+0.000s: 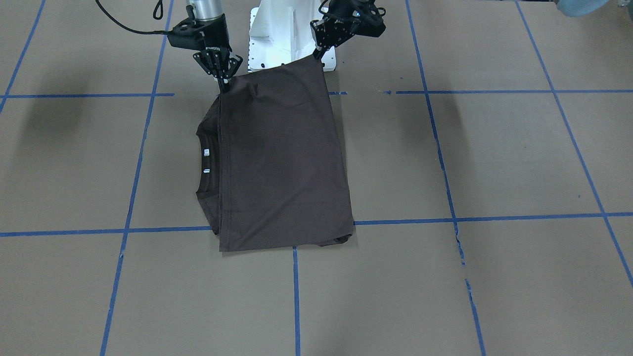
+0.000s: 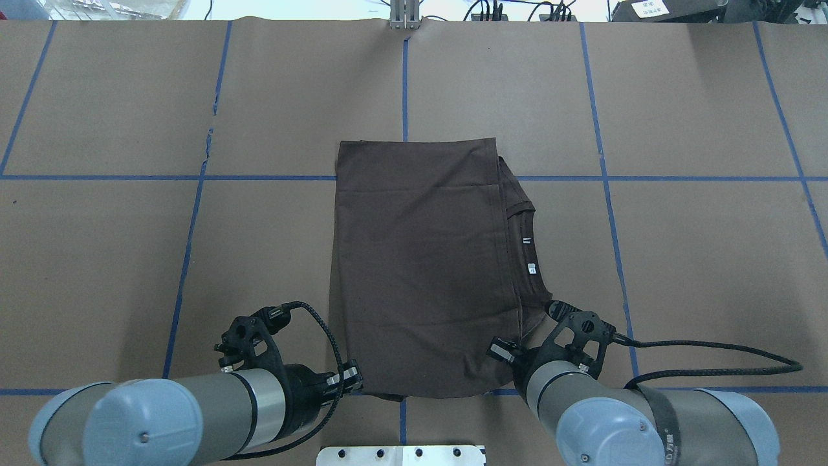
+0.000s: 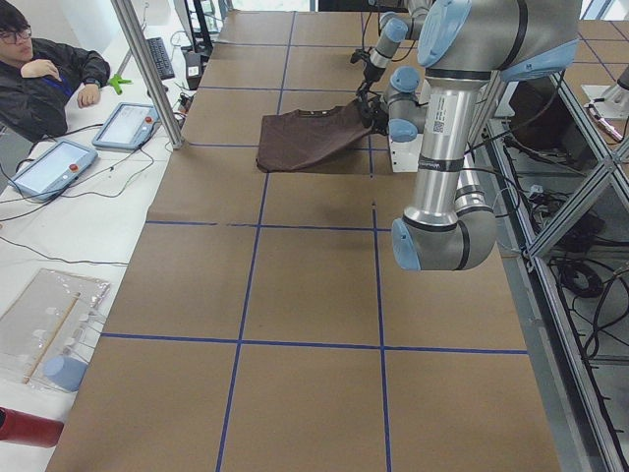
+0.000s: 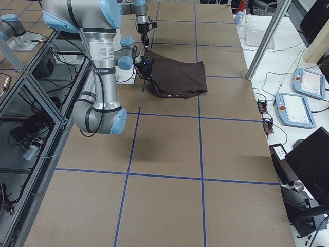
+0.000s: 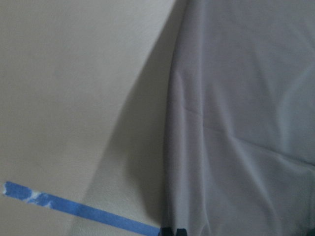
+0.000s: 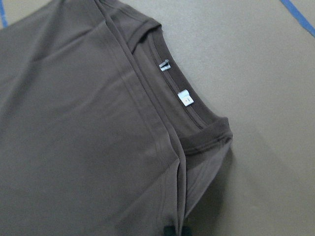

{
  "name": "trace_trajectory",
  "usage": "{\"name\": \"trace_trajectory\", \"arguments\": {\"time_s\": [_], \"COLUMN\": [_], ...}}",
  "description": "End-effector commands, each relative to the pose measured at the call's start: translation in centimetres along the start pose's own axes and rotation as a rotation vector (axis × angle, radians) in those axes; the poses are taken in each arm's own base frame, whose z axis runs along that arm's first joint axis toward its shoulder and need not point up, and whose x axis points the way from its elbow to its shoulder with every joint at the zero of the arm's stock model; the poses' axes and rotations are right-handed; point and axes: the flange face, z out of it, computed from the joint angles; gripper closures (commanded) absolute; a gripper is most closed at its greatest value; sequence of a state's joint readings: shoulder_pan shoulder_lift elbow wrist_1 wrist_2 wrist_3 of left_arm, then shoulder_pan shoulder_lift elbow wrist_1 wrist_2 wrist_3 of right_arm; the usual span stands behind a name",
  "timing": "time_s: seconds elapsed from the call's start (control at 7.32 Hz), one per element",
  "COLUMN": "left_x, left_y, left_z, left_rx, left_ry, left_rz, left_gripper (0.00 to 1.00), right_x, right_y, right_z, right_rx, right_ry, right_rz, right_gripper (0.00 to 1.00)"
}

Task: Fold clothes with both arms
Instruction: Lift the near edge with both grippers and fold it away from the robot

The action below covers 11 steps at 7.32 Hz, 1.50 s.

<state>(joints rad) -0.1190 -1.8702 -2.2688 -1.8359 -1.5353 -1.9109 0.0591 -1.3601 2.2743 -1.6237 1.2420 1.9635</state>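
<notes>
The shirt (image 1: 282,158) is lying folded on the table (image 1: 494,158), in the middle and close in front of the white base (image 1: 277,34). Its far edge is resting flat where two blue tape lines (image 1: 410,220) are meeting. The edge nearest the robot is hanging up off the table, and a shadow is showing under it in the left wrist view.

The left gripper (image 1: 317,53) is pinching one corner of that raised edge, fingers closed tight on the cloth. The right gripper (image 1: 222,85) is doing the same at the other corner, its fingers clamped together on the fabric by the hem.

A smooth top layer is covering most of the shirt. On the robot's right side the ribbed collar (image 1: 200,168) is peeking out from under that layer, with two small white tags (image 6: 184,98) showing inside the neck. Both arms are reaching in low from the base side, cables trailing behind them.
</notes>
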Motion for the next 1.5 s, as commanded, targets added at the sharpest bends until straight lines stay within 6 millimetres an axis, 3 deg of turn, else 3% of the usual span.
{"name": "trace_trajectory", "arguments": {"time_s": [0.0,0.14,0.27,0.41,0.55,0.68,0.96,1.23,1.37], "left_x": [1.2,0.9,0.8,1.2,1.8,2.5,3.9,5.1,4.7], "left_y": [0.5,0.8,0.8,-1.1,-4.3,-7.6,-12.5,-16.7,-18.5], "left_z": [-10.4,-9.9,-7.2,-6.2,-6.2,-5.2,-2.8,0.5,2.7], "left_rx": [-0.03,-0.038,-0.021,0.028,0.092,0.161,0.208,0.265,0.28], "left_ry": [-0.032,-0.061,-0.1,-0.11,-0.113,-0.131,-0.182,-0.222,-0.224], "left_rz": [-0.022,-0.021,0.001,0.045,0.099,0.126,0.137,0.155,0.152], "left_gripper": [1.0,1.0,1.0,1.0,1.0,1.0,1.0,1.0,1.0], "right_x": [0.6,-0.3,-2.2,-4.8,-7.1,-8.3,-9.9,-11.2,-11.5], "right_y": [-0.2,0.5,2.3,1.8,-1.0,-3.7,-6.9,-8.5,-9.2], "right_z": [-10.3,-10.2,-8.0,-5.3,-3.3,-2.8,-1.3,4.2,7.1], "right_rx": [-0.082,-0.08,-0.066,-0.015,0.038,0.039,0.062,0.104,0.116], "right_ry": [-0.015,-0.001,0.016,0.031,0.045,0.059,0.087,0.105,0.098], "right_rz": [-0.019,-0.015,-0.022,-0.006,0.008,0.0,0.011,0.036,0.044], "right_gripper": [1.0,1.0,1.0,1.0,1.0,1.0,1.0,1.0,1.0]}}
